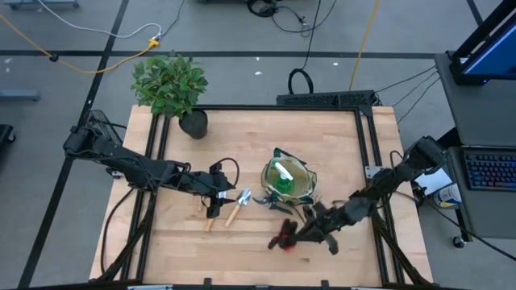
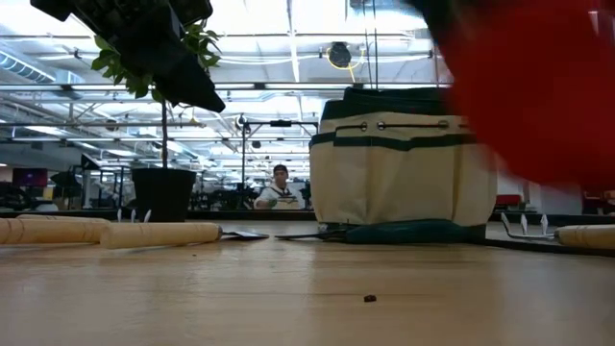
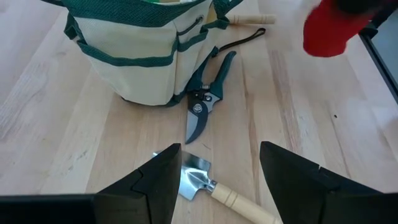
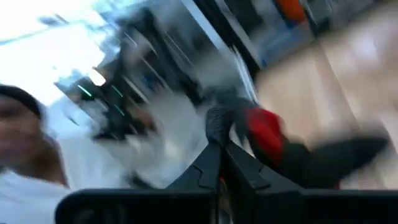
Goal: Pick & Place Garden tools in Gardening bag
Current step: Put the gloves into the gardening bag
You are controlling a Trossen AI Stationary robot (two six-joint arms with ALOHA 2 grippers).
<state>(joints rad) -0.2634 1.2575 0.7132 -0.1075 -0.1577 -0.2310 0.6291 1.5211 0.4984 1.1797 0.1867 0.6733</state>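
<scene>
The gardening bag (image 1: 288, 182) stands mid-table with a green-white item (image 1: 282, 177) inside. Dark pruning shears (image 3: 205, 102) lie at the bag's foot. Two wooden-handled trowels (image 1: 235, 208) (image 1: 211, 219) lie left of the bag. My left gripper (image 1: 216, 198) hovers open above them, with one trowel's blade (image 3: 196, 179) between its fingers and below them. My right gripper (image 1: 305, 232) is shut on the black-and-red glove (image 1: 283, 239) near the table's near edge, in front of the bag. Another wooden-handled tool (image 2: 586, 235) lies right of the bag. My right gripper pinches the glove between its two shut fingers (image 4: 214, 163), coming in from the table's right side. The glove's red part (image 4: 266, 134) sticks out beyond the fingertips. In the low view the glove (image 2: 538, 86) is lifted clear of the table. Which part is gripped is blurred.
A leafy potted plant (image 1: 171, 84) in a black pot (image 1: 193, 123) stands at the far left corner. A black frame rail (image 1: 367, 153) runs along the table's right edge. Bare wood lies along the near edge (image 1: 242, 258). A person (image 2: 280, 187) sits in the room behind.
</scene>
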